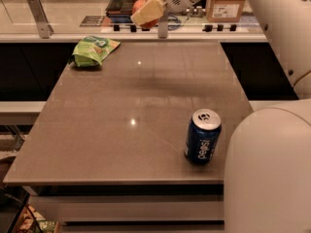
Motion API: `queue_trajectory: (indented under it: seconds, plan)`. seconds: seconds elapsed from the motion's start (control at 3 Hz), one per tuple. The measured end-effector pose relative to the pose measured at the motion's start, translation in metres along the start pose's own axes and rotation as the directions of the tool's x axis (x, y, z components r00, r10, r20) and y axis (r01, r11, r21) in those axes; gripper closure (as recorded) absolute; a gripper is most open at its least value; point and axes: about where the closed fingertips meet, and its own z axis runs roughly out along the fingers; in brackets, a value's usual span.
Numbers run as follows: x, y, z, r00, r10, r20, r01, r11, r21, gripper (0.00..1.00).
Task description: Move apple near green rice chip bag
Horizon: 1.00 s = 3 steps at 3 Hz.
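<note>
Red-orange apple [140, 6]: gripped between the jaws, a cream finger [145, 15] across its front, high over the far edge of the counter [121, 130].
Robot gripper [147, 10]: aloft at the back, right of the bag, well apart from it.
Crumpled green rice chip bag [92, 51]: far-left corner of the counter.
Upright blue can [202, 136]: front right, away from the path.
Doing it well: carry left, lower just beside the bag without pressing the foil, release only once the apple rests, lest it roll.
</note>
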Motion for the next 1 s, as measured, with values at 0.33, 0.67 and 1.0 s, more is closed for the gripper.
queue_trajectory:
  seconds: [0.33,0.67,1.0]
  plan:
    - [-0.004,0.004,0.029,1.0,0.013,-0.009,-0.013,0.9995,0.028,1.0]
    - [0.007,0.005,0.06,0.998,0.047,-0.043,-0.043,0.9958,0.08,1.0]
    - [0.027,0.005,0.088,0.993,0.099,-0.07,-0.09,0.989,0.117,1.0]
